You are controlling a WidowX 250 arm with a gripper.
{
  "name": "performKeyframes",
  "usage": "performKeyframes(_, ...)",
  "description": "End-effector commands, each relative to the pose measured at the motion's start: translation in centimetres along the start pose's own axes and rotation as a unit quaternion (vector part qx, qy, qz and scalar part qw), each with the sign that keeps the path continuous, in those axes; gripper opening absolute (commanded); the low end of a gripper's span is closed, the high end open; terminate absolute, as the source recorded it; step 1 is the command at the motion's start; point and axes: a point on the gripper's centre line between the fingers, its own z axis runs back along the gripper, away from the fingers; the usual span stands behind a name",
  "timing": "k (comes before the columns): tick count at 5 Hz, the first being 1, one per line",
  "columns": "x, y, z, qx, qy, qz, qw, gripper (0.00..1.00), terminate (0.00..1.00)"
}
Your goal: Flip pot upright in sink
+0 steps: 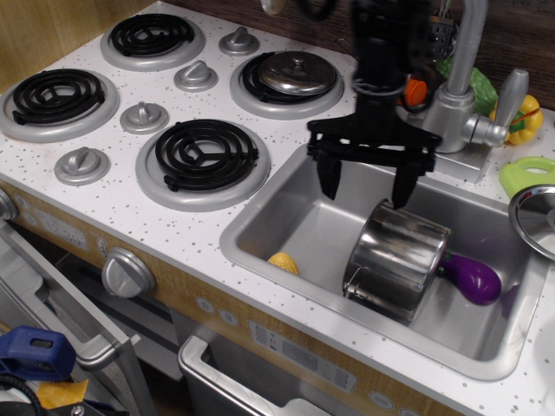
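Note:
The shiny steel pot (397, 258) lies tilted on its side in the middle of the sink (286, 227), its mouth turned toward the left and its base toward the right. My black gripper (364, 192) hangs open and empty over the basin's back left part, just above and left of the pot. Its right fingertip is close to the pot's upper rim; I cannot tell if it touches.
A purple eggplant (473, 278) lies right of the pot, a yellow toy (284, 263) at the basin's front left. The faucet (458, 78) stands behind the sink. A flat lid with a knob (297, 73) sits on the back burner; another lid (534, 217) at the right edge.

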Motion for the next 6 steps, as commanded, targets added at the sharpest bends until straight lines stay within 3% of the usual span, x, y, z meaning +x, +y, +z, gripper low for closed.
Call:
performKeyframes(1, 0.5, -0.1, 1.3, -0.091, -0.069, 0.018, 0.9933, 1.00, 0.00)
performKeyframes(2, 0.3, -0.5, 0.5, -0.116, -0.083, 0.034, 0.9892, 1.00, 0.00)
performKeyframes(3, 0.0, -0.7, -0.3, -0.164, -0.096, 0.054, 0.9802, 1.00, 0.00)
performKeyframes(6, 0.2, -3.5, -1.8, -0.194, -0.124, 0.090, 0.9689, 1.00, 0.00)
